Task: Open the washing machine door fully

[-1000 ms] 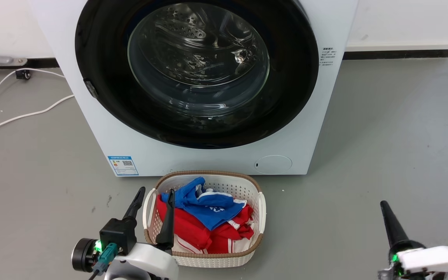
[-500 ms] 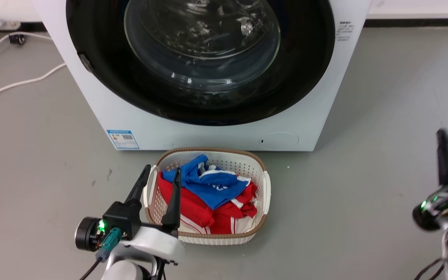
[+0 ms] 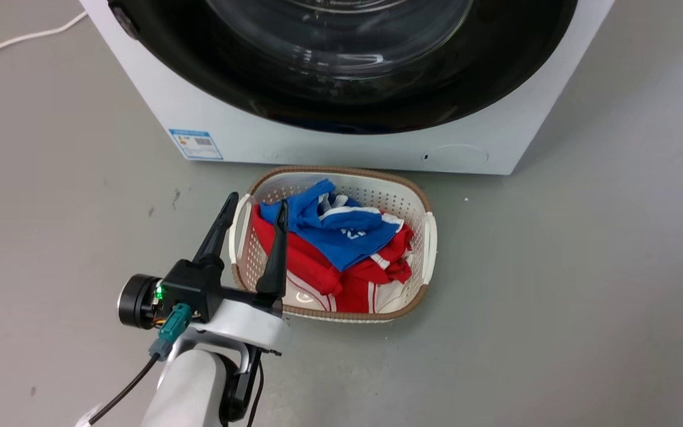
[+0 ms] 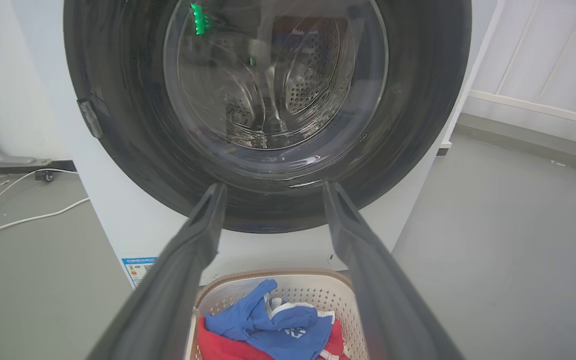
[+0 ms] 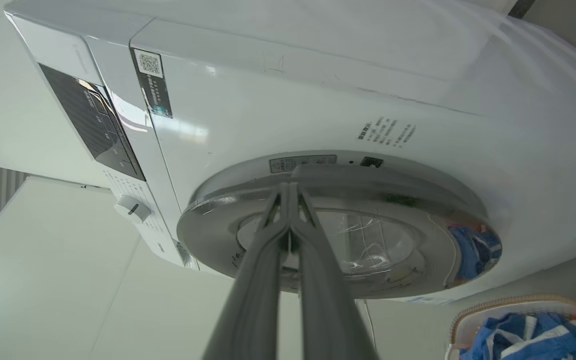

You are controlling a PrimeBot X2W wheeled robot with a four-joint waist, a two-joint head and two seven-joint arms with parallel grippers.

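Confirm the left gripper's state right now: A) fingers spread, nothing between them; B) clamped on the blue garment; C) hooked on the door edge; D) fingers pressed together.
A: the left wrist view shows the left gripper with its two fingers well apart, short of the washing machine door and holding nothing.

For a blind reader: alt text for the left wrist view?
The washing machine door, a round black disc with a glass centre, is slightly open. The left gripper, fingers apart, points at its lower edge, above a basket of blue and red clothes.
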